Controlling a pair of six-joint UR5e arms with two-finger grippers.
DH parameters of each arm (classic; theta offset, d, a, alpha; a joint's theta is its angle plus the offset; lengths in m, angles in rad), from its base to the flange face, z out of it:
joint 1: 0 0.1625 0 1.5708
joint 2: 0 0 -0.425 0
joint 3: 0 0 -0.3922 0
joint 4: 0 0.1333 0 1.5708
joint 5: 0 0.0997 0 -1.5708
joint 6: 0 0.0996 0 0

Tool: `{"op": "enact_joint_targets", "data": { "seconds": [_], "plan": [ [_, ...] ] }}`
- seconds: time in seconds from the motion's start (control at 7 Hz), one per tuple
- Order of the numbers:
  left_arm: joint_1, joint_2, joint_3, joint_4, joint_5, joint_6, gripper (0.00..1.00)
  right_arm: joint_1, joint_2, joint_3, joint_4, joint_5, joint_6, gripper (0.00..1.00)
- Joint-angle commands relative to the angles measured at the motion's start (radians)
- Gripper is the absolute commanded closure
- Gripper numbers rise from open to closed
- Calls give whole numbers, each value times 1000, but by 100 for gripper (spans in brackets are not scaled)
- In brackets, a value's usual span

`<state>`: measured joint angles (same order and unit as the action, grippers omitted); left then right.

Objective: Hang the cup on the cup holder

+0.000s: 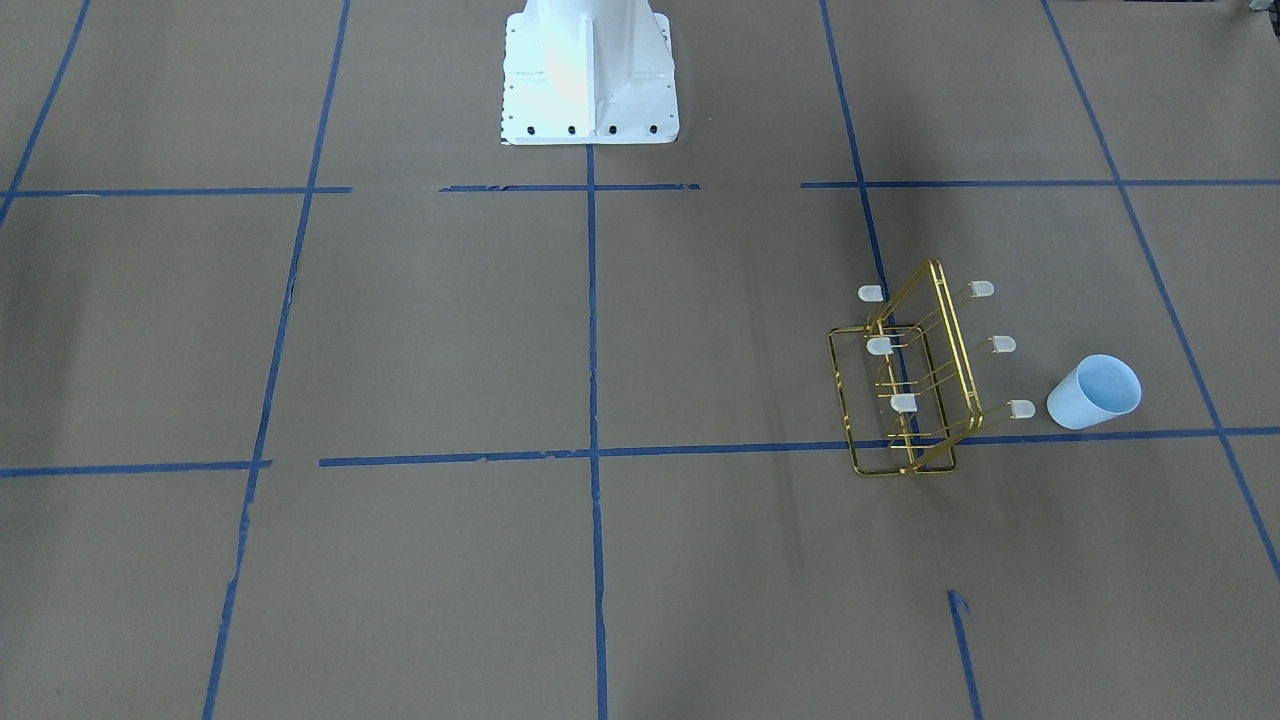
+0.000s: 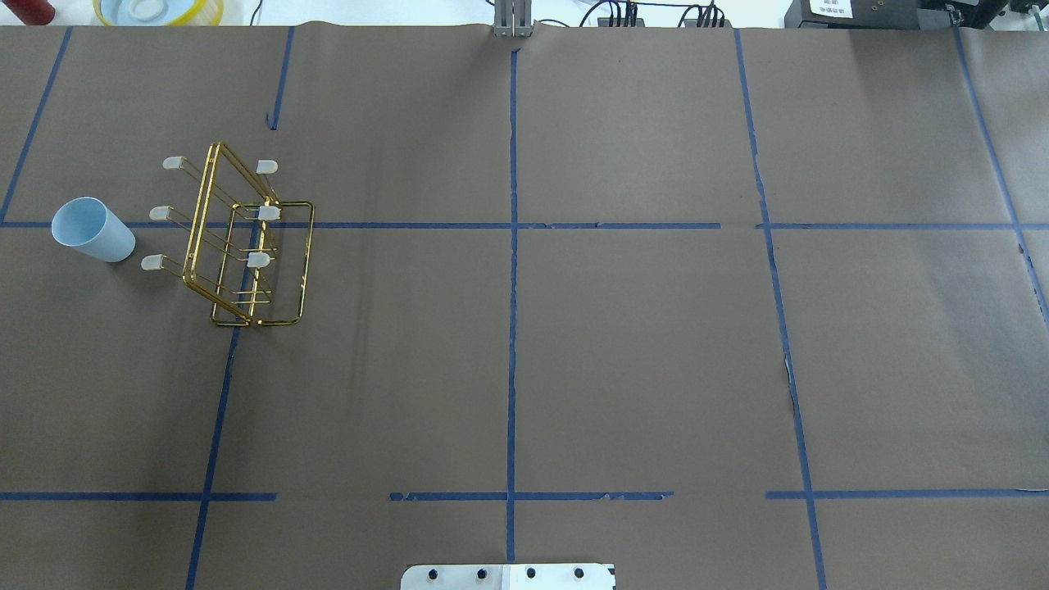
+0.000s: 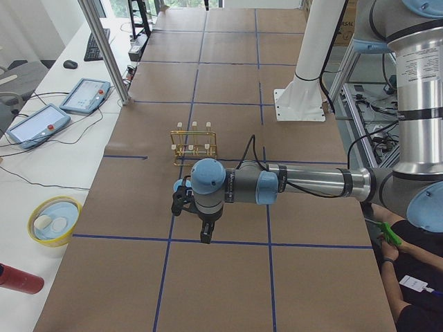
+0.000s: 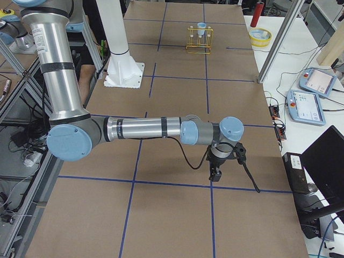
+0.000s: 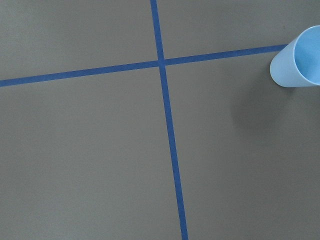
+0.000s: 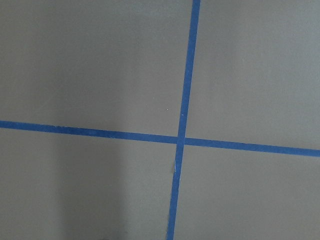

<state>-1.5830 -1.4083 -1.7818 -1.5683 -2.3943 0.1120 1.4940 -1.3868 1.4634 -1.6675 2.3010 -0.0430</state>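
The pale blue cup [image 1: 1093,392] stands upright on the brown table, rim up, just beside the gold wire cup holder [image 1: 910,380] and apart from it. Both sit on my left side in the overhead view: cup [image 2: 92,230], cup holder [image 2: 246,246]. All the white-capped prongs are bare. The left wrist view shows the cup [image 5: 299,65] at its right edge. My left gripper [image 3: 201,234] hangs above the table near the cup; I cannot tell if it is open. My right gripper [image 4: 216,171] hangs over the table's far right end, far from both; I cannot tell its state either.
The white robot pedestal [image 1: 590,75] stands at the table's middle rear edge. Blue tape lines [image 2: 512,287] grid the table. Off the table on the operators' side are a yellow bowl [image 3: 54,220], a red object [image 3: 17,279], teach pendants [image 3: 34,124] and a metal post [image 3: 104,48].
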Motion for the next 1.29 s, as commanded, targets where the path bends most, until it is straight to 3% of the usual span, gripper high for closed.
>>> {"op": "enact_joint_targets", "data": {
  "seconds": [0.0,0.57,0.71,1.0,1.14],
  "plan": [
    [0,-1,-1,-1,1,-2,0,0,0,0,-1,0,0,0],
    [0,-33,-27,-1,1,-18,0,0,0,0,-1,0,0,0],
    [0,-50,-34,-9,-2,-108,0,0,0,0,-1,0,0,0],
    [37,-61,-86,-158,3,-436,0,0,0,0,0,0,0,0],
    [78,-61,-122,-200,64,-524,0,0,0,0,0,0,0,0]
  ]
}}
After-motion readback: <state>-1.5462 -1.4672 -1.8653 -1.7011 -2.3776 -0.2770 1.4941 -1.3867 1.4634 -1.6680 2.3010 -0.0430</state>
